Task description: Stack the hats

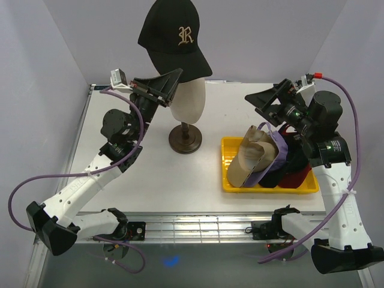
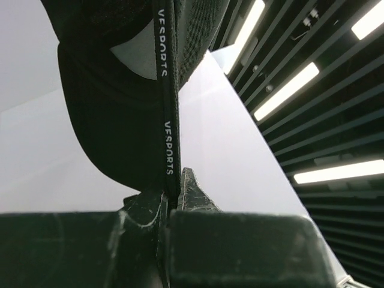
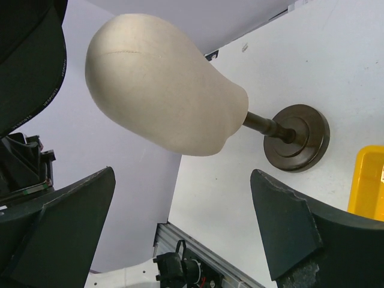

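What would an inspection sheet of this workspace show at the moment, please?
Surface: white table, no spills seen.
Job's things: black cap held above the bare mannequin head; tan cap, lavender cap and red cap piled in the yellow tray.
Clutter: nothing seen.
Grippers: left gripper shut on the black cap's brim; right gripper open, empty, facing the mannequin head.
Cables: purple cables loop freely beside both arms.
Surroundings: pale walls; ceiling lights.
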You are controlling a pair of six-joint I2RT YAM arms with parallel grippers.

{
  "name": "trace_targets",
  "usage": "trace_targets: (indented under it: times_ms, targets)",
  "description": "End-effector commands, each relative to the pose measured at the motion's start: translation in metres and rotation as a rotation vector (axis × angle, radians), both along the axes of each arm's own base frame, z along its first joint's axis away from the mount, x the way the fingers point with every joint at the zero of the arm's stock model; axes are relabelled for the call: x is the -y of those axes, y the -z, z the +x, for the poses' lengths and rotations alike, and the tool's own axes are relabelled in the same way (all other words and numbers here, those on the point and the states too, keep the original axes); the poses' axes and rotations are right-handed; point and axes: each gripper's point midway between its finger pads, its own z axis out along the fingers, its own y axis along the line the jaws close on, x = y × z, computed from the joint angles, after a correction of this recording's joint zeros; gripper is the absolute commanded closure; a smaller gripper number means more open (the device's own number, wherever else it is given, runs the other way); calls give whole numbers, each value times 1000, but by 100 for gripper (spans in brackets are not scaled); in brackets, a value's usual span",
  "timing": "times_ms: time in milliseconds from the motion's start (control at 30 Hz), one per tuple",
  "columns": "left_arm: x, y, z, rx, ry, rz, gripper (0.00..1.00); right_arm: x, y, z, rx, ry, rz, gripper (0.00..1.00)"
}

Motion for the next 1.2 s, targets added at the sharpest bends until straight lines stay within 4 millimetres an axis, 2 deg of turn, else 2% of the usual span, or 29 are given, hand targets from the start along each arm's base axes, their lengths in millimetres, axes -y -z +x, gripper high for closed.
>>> trace_targets:
  times_ms: [0, 300, 500, 600, 800, 967, 1167]
  targets:
    - [-33, -17, -11, 56, -29, -146, 100, -8, -5, 0, 26, -45, 20, 1]
    - [-29, 18, -2, 13, 31, -183, 100, -10, 1, 0, 18, -64, 19, 1]
    - [-28, 34, -1, -2, 68, -208, 100, -10, 5, -1, 14, -68, 13, 1]
    - [-25, 38, -3, 3, 86, -204, 100, -11, 9, 0, 9, -69, 12, 1]
    - [-26, 64, -7, -22, 104, -203, 100, -13, 16, 2, -2, -74, 11, 1]
    - [-17, 84, -6, -47, 137, -169, 100, -16, 21, 4, -9, -78, 12, 0]
    - [-19, 100, -7, -70, 135, -164, 100, -18, 26, 8, -16, -80, 6, 0]
